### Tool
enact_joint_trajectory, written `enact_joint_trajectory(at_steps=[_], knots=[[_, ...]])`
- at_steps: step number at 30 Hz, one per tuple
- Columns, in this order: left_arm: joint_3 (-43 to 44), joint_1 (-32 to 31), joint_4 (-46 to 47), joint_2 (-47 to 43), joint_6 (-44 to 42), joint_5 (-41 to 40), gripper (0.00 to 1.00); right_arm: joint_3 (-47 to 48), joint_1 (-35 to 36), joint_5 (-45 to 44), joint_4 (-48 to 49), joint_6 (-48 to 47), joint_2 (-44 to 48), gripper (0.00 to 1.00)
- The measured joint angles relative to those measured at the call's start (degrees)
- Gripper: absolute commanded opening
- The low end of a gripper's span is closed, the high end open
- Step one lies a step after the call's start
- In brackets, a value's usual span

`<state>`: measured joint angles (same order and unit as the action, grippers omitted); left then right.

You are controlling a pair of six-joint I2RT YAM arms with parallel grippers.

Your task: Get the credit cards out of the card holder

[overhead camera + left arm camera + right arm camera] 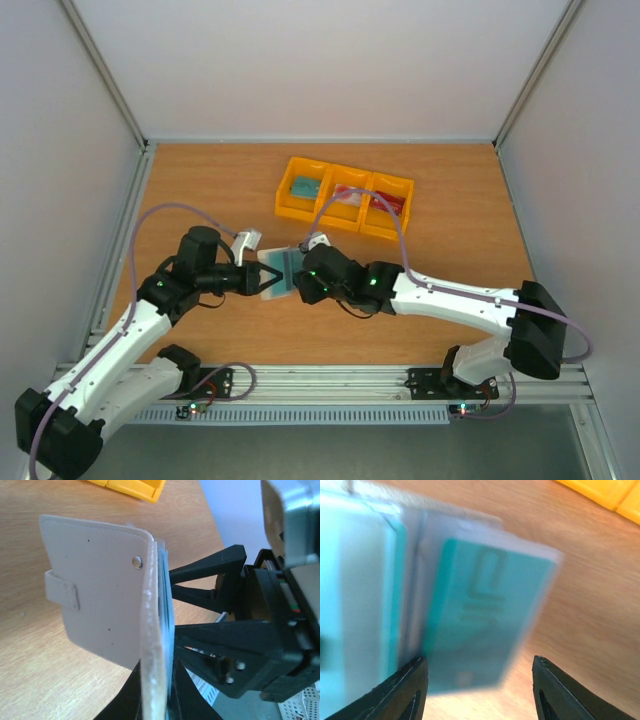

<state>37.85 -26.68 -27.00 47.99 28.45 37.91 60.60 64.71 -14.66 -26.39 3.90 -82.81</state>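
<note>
Our left tool (270,281) is clamped shut on one edge of the card holder (100,595), whose cream outside and strap tab face that wrist's camera. Our right tool (480,666) stands open, with its fingers on either side of a teal card (485,610) that sticks out of the holder. The view is blurred, and we cannot tell whether either finger touches it. Farther back on the surface (200,180) sits the yellow tray (283,205). It has a second teal card (304,187) in its left compartment and reddish cards (388,203) in the other two.
</note>
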Motion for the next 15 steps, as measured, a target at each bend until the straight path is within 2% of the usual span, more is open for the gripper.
enact_joint_trajectory(at_steps=[7, 15], knots=[[-0.11, 0.52, 1.07, -0.33, -0.22, 0.94, 0.0, -5.42, -3.67, 10.21, 10.16, 1.01, 3.08, 0.54], [-0.39, 0.79, 2.1, -0.5, -0.26, 1.97, 0.0, -5.99, -4.72, 12.15, 10.91, 1.6, 3.82, 0.61]])
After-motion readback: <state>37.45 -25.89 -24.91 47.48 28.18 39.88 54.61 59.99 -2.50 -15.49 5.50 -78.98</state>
